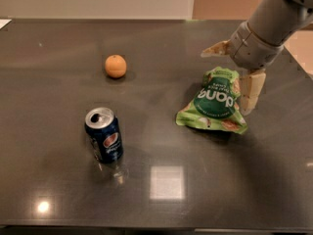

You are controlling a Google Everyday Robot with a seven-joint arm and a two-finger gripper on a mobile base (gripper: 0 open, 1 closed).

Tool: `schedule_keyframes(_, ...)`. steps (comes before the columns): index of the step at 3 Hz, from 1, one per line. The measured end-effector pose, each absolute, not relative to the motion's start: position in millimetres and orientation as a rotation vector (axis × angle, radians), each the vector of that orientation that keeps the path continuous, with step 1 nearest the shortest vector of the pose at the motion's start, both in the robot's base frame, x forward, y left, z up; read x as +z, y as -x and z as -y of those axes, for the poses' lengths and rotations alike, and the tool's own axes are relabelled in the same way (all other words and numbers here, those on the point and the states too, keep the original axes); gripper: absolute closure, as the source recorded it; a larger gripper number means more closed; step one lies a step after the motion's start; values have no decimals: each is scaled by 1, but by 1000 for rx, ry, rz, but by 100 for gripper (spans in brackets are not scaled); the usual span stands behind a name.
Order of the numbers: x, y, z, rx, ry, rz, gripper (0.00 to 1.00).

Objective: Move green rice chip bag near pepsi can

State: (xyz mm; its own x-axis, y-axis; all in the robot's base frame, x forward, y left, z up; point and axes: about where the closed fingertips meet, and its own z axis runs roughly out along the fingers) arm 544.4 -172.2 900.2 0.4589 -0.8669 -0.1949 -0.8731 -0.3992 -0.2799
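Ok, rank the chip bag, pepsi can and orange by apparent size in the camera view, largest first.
1. green rice chip bag
2. pepsi can
3. orange, though it sits farther back.
The gripper is open at the bag's upper right.

The word "dang" is printed in white on the dark green round label of the green rice chip bag (213,102), which is laid on the tabletop (58,43). From this view the letters are seen upside down. On the pepsi can (104,134) a red, white and blue round logo is shown, and white lettering can be made out below it. The hand (225,83) is placed at the bag's far right corner, fingers spread wide, one beyond the far edge, the other just beside the right edge.
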Motion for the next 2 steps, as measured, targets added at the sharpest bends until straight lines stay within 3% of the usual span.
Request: schedule_keyframes(2,862,-552,163,110,2535,-1415,0)
